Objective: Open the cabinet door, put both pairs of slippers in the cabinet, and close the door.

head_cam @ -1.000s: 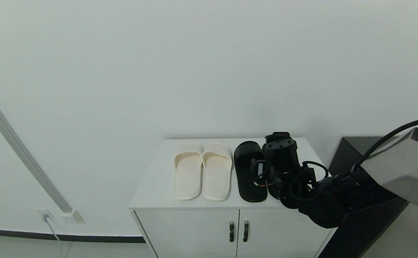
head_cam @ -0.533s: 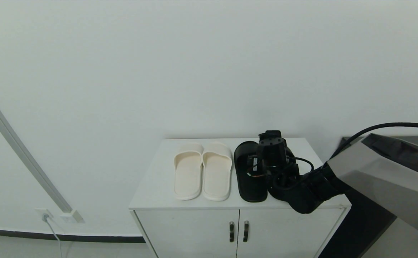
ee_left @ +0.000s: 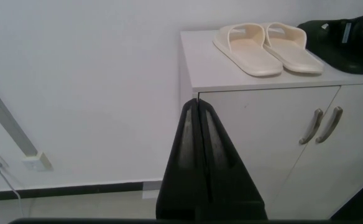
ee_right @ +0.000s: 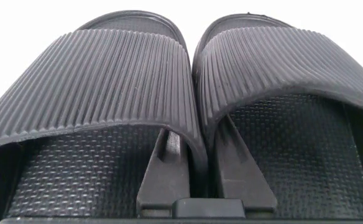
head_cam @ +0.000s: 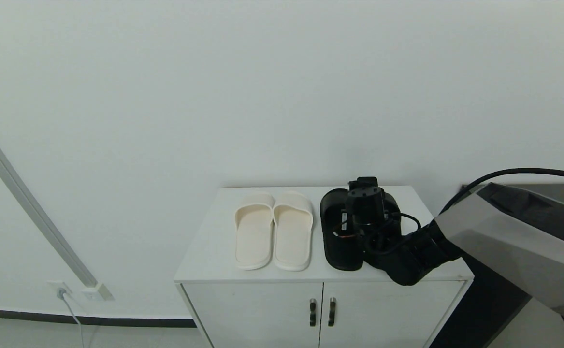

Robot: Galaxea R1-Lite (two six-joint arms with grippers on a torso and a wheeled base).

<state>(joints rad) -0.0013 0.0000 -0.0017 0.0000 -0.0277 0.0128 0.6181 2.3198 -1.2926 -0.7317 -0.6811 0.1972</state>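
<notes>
Nearest, the left jaws hang low off the left front corner of the cabinet [ee_left: 256, 137], pressed together on nothing. The 2 doors are shut and their handles [head_cam: 312, 311] look untouched, so the opening step is not done. On the cabinet top the white slippers [head_cam: 291, 232] lie flat, side by side, exactly where they lay 1 second ago. The change is just beside them. Over that second the right arm shifted and sank a little over the black slippers [head_cam: 337, 237]. In the last half second the slipper nearer the white pair slid away from it and tipped toward its partner. The right wrist view explains why: the right jaws' fingers [ee_right: 163, 168] sit 1 inside each slipper, under the ribbed straps, clamped on the 2 inner walls squeezed between them. I judge the pair is now gripped as 1 bundle but not yet lifted off the top. That puts the pick ahead of the door, so the left arm would likely have to pull a handle while the right holds the load.
</notes>
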